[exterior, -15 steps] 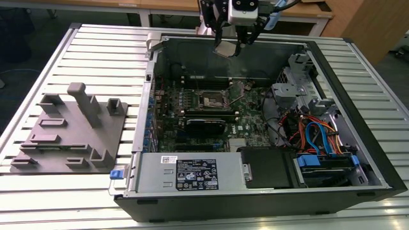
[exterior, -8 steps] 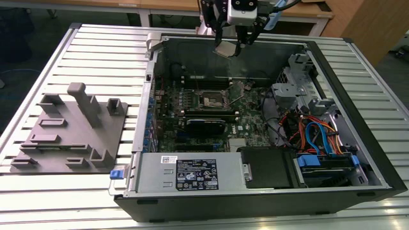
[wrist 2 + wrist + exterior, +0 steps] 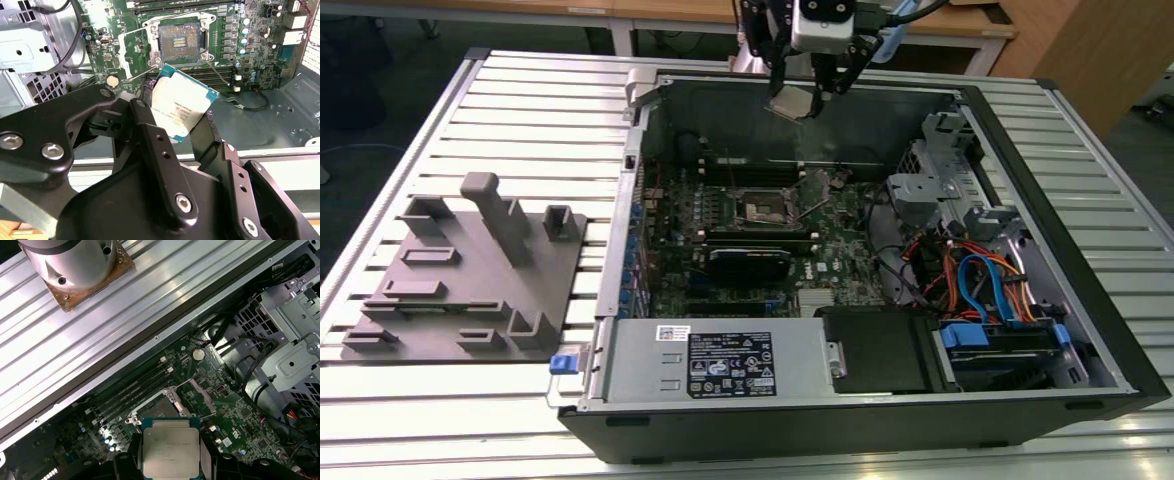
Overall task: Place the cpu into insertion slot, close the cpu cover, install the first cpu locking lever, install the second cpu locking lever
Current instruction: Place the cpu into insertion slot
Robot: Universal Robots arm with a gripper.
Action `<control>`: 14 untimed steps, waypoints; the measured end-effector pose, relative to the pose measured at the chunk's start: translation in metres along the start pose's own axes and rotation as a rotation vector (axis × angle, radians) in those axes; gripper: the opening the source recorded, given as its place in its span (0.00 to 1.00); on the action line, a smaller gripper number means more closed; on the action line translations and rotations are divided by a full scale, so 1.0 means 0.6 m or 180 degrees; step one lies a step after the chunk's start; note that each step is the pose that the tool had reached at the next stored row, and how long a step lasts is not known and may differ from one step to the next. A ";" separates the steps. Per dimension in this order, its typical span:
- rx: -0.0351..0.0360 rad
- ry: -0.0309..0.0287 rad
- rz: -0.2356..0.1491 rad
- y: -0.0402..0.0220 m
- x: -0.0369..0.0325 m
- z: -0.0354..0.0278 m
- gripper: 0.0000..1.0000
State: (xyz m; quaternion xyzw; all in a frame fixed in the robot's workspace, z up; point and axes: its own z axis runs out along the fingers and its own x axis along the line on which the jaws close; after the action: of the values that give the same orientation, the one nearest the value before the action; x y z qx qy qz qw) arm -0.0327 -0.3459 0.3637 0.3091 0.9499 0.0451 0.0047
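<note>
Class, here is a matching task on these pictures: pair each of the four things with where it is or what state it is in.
Things:
1. cpu
2. insertion slot
3. cpu cover
4. grey fixture block

States:
A. on the slatted table, outside the case
B. empty, dark centre showing
C. held in the end effector
D. swung open beside the slot

Pairs: 1-C, 2-B, 3-D, 4-A

cpu (image 3: 791, 103) in claw (image 3: 803, 95) above case (image 3: 881, 425), insertion slot (image 3: 765, 207) on board (image 3: 674, 290) inside it
</note>
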 end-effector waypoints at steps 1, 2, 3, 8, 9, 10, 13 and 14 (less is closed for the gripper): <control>0.0000 0.0000 0.0001 0.000 0.000 0.000 0.54; 0.0000 0.0000 0.0002 0.000 0.000 0.000 0.54; 0.0000 0.0000 0.0004 0.000 0.000 0.000 0.54; 0.0000 0.0000 0.0004 0.000 0.000 0.000 0.54; 0.0000 0.0000 0.0005 0.000 0.000 0.000 0.54; 0.0000 -0.0001 0.0007 0.000 0.000 0.000 0.54; 0.0000 -0.0002 0.0023 0.000 0.000 0.000 0.54; 0.0000 -0.0003 0.0031 0.000 0.000 0.000 0.54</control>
State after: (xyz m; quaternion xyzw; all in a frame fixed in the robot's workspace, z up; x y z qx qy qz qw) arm -0.0327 -0.3459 0.3637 0.3138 0.9484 0.0451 0.0050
